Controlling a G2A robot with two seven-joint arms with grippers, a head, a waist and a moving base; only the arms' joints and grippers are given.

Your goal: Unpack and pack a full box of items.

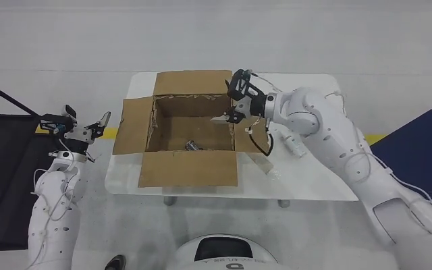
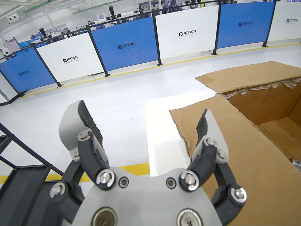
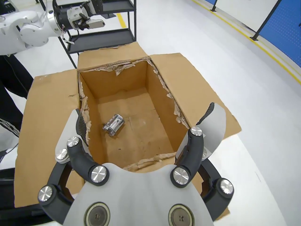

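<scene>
An open cardboard box (image 1: 196,170) (image 3: 47,109) (image 2: 237,156) stands mid-table with its four flaps spread flat. On its floor lies one small metal cylinder (image 1: 192,144) (image 3: 113,125). My right gripper (image 1: 229,101) (image 3: 145,116) hangs open and empty over the box's right edge, facing into the box above the cylinder. My left gripper (image 1: 86,121) (image 2: 143,112) is open and empty, off the table's left side, level with the box's left flap and apart from it.
The white table (image 1: 310,183) (image 2: 160,123) holds two clear bagged items (image 1: 263,164) (image 1: 295,145) right of the box. A black shelf rack (image 1: 13,155) (image 3: 105,5) stands on the floor beside the left arm.
</scene>
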